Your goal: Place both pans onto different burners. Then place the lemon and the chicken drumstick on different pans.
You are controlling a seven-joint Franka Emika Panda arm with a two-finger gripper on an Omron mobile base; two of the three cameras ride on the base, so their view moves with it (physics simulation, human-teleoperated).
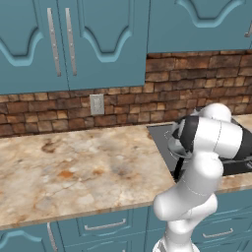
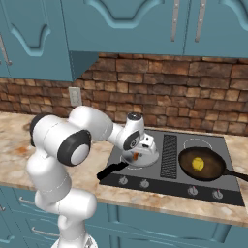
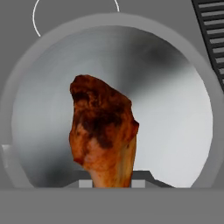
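The white arm's two-finger gripper (image 2: 137,156) hangs just over the shiny silver-grey round frying pan (image 2: 145,156), clenched on the orange-brown chicken drumstick (image 3: 103,138). In the hand view the drumstick's long axis runs from six to twelve o'clock: its narrow end sits down at the finger tips, and its thick, darker end points away from the hand toward the pan's floor. That pan sits on the flat dark grey cooktop (image 2: 208,190), black handle (image 2: 110,171) pointing toward seven o'clock. At three o'clock of it, past the black ribbed vent strip (image 2: 168,155), the dark brown pan (image 2: 209,167) holds the small yellow lemon (image 2: 197,163).
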